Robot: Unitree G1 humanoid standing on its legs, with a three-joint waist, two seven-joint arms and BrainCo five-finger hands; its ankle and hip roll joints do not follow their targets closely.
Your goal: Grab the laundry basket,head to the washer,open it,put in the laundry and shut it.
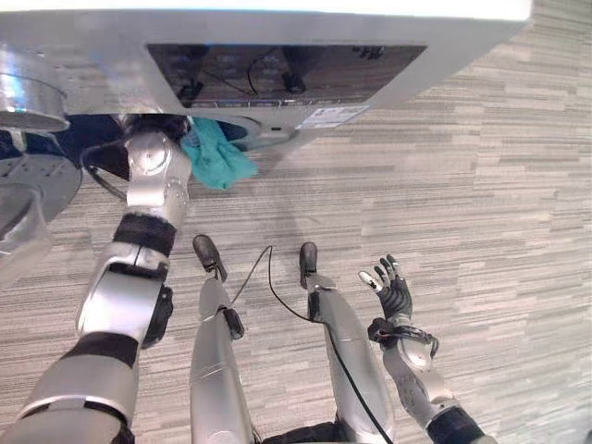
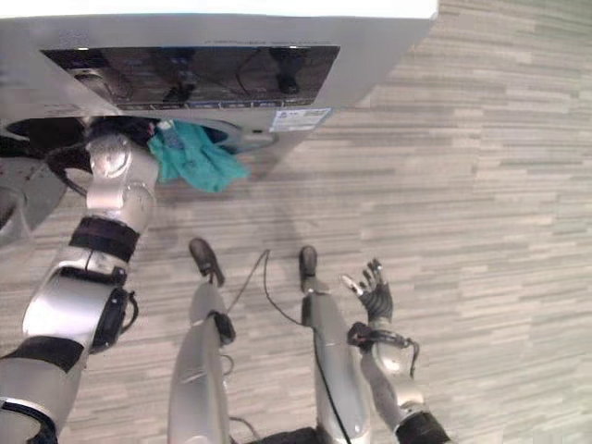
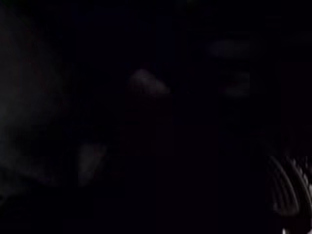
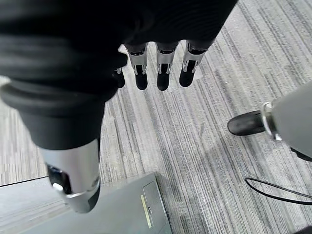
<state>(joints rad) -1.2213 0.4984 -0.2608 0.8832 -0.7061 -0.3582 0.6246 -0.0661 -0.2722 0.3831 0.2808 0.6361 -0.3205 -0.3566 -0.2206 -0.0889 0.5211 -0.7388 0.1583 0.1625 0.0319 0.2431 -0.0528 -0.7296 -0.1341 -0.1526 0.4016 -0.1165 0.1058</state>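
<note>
Left arm reaches into open washer (image 1: 277, 55), left hand (image 2: 125, 129) hidden in dark drum; fingers cannot be told. Teal cloth (image 1: 217, 157) hangs over drum opening rim, half out. Cloth looks soft, light, limp; likely best bunched at hanging part, pushed inward. Right hand (image 1: 393, 291) idle over floor (image 1: 481, 203), fingers relaxed, holding nothing.

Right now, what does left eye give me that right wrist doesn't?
Left eye alone: the teal cloth hanging from the washer's open port, the left arm reaching into it with the left hand hidden inside, and the open door at the view's left. Right wrist alone: a close look along the right hand, fingers straight, holding nothing. Both share the washer and striped floor.
</note>
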